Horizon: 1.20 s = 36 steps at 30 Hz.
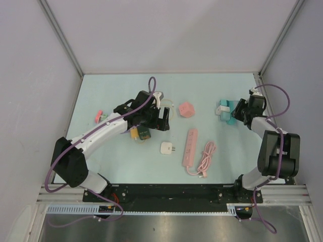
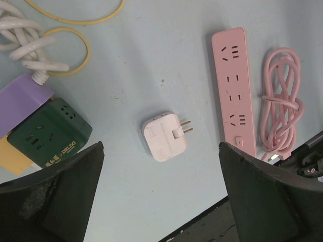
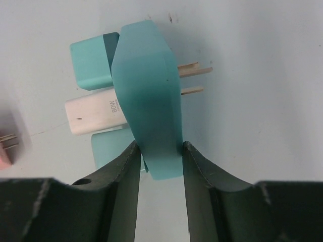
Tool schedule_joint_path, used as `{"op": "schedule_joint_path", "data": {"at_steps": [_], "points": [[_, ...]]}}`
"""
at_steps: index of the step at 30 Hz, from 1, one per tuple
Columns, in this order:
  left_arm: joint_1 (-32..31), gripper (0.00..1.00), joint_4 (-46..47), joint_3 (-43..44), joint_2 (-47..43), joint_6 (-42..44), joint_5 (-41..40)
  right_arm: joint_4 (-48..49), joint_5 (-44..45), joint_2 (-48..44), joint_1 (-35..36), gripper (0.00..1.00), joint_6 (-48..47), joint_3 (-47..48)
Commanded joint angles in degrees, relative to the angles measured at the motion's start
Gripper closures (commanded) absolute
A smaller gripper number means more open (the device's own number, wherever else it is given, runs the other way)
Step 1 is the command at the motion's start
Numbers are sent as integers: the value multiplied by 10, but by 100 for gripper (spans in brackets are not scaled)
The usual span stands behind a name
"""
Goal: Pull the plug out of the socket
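Note:
My right gripper (image 3: 157, 151) is shut on a teal socket adapter (image 3: 149, 96) that stands on edge on the table, its metal prongs (image 3: 194, 75) pointing right. A teal plug (image 3: 91, 63) and a white plug marked 80W (image 3: 96, 116) stick out of its left side, with another teal piece (image 3: 108, 148) below them. In the top view this cluster (image 1: 224, 110) is at the right, in the right gripper (image 1: 236, 112). My left gripper (image 2: 161, 201) is open and empty above the table's middle (image 1: 154, 121).
Under the left gripper lie a white adapter (image 2: 164, 137), a pink power strip (image 2: 234, 91) with its coiled cable (image 2: 282, 106), and a green, purple and yellow socket cube (image 2: 48, 133) with a white cable (image 2: 25, 43). A pink cube (image 1: 186, 109) sits mid-table.

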Motion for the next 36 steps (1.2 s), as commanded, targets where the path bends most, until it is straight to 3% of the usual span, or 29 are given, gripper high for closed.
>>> {"op": "schedule_joint_path", "data": {"at_steps": [1, 6, 13, 21, 25, 30, 36], "points": [[-1, 0, 10, -5, -20, 10, -2, 10, -91, 22, -10, 84, 20, 10], [-1, 0, 20, -11, -28, 12, 5, 37, -162, 27, -13, 92, 65, -28], [-1, 1, 28, -15, -33, 12, 13, 110, -275, 4, -19, 92, 146, -112], [-10, 4, 71, -20, -70, 37, 13, 166, -324, 13, -26, 92, 234, -182], [-24, 4, 73, 1, -70, 36, 6, 158, -325, 30, -34, 85, 251, -195], [-26, 4, 64, 33, -44, 28, -1, 155, -334, 33, -48, 63, 270, -212], [-26, 4, 51, 60, -12, 24, 13, 86, -293, -34, -48, 58, 268, -212]]}}
